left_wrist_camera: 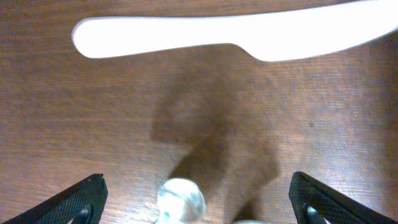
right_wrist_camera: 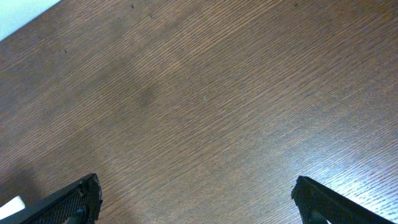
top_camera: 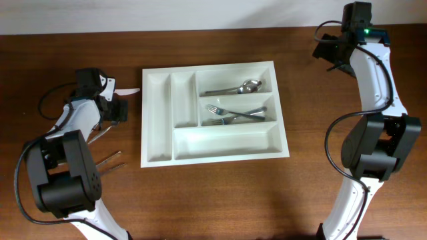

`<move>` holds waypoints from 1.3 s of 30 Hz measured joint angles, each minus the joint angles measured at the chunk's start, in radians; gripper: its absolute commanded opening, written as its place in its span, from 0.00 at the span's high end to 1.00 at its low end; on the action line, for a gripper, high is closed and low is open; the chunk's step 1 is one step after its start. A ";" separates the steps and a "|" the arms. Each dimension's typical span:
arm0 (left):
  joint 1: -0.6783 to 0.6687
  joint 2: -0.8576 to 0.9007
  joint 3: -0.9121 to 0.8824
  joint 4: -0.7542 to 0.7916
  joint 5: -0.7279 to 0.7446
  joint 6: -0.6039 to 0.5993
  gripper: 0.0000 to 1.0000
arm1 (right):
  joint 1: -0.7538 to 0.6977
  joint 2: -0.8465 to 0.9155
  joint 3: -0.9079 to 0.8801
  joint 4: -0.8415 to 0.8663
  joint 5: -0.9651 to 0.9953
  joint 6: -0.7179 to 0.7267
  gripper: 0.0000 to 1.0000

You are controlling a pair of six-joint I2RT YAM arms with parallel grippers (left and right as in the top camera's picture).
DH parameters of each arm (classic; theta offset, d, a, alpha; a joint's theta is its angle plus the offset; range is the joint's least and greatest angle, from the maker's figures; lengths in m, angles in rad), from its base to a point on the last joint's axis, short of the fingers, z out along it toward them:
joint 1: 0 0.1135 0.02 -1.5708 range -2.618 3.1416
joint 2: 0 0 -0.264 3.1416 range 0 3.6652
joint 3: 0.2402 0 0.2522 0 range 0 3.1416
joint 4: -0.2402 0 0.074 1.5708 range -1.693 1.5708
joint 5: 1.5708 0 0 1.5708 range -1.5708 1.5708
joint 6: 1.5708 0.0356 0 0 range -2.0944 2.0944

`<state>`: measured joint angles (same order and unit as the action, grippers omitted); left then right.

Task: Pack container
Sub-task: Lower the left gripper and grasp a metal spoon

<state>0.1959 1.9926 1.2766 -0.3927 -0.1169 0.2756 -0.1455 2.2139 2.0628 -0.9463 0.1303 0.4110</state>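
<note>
- White plastic, five compartments: the container point(top_camera: 213, 110) lies flat in the middle of the wooden table point(top_camera: 220, 193). A spoon point(top_camera: 243, 87) is in its top long slot and forks point(top_camera: 233, 115) are in the middle one. The bottom slot and both narrow upright ones are bare.
- The left gripper point(top_camera: 115, 107) hovers just left of the container, fingers spread wide and holding nothing. The right gripper point(top_camera: 332, 52) hangs well off the container's upper right corner, also spread and empty.
- A white knife point(top_camera: 127, 91) lies on the table left of the container, its tip just beside the left wall.
- Risk: the knife is thin and flat on the wood, so closing fingers may skate over it or nip one end and let it swing.
- Risk: a rounded metal piece point(left_wrist_camera: 180, 198) sits between the left gripper's point(left_wrist_camera: 198, 180) fingers point(left_wrist_camera: 68, 202), nearer than the knife point(left_wrist_camera: 236, 31), and I judge it could be grabbed or knocked instead.
- Risk: carried at a slant, a long piece could catch on the container's wall.
- Only the overhead view shows the container's contents and the thin metal utensils point(top_camera: 110, 160) off its lower left.
- Only the left wrist view shows the metal piece directly under the gripper.
- The right wrist view shows just bare wood between spread fingers point(right_wrist_camera: 68, 199).
</note>
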 measured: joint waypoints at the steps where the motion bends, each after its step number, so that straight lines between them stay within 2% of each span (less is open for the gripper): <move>1: 0.000 0.000 0.000 0.012 -0.009 -0.009 0.04 | 0.000 0.000 0.000 0.000 0.000 0.000 0.01; 6: 0.000 0.000 0.000 0.024 -0.038 -0.026 0.05 | 0.000 0.000 0.000 0.000 0.000 0.000 0.01; 9: 0.000 0.000 0.000 0.016 -0.050 -0.035 0.11 | 0.000 0.000 0.000 0.000 0.000 0.000 0.01; 14: 0.000 0.008 0.000 -0.003 -0.077 -0.037 0.11 | 0.000 0.000 0.000 0.000 0.000 0.000 0.01; 15: 0.001 0.014 0.001 -0.005 -0.079 -0.037 0.15 | 0.000 0.000 0.000 0.000 0.000 0.000 0.01; 22: 0.001 0.038 0.022 -0.016 -0.090 -0.049 0.20 | 0.000 0.000 0.000 0.000 0.000 0.000 0.01; 29: 0.000 0.052 0.031 -0.014 -0.098 -0.059 0.48 | 0.000 0.000 0.000 0.000 0.000 0.000 0.01; 33: 0.000 0.058 0.033 -0.014 -0.100 -0.058 0.56 | 0.000 0.000 0.000 0.000 0.000 0.000 0.01; 39: 0.001 0.063 0.033 -0.016 -0.105 -0.060 0.85 | 0.000 0.000 0.000 0.000 0.000 0.000 0.01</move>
<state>0.1967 2.0552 1.3094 -0.4084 -0.2218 0.2161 -0.1455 2.2139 2.0628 -0.9463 0.1299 0.4110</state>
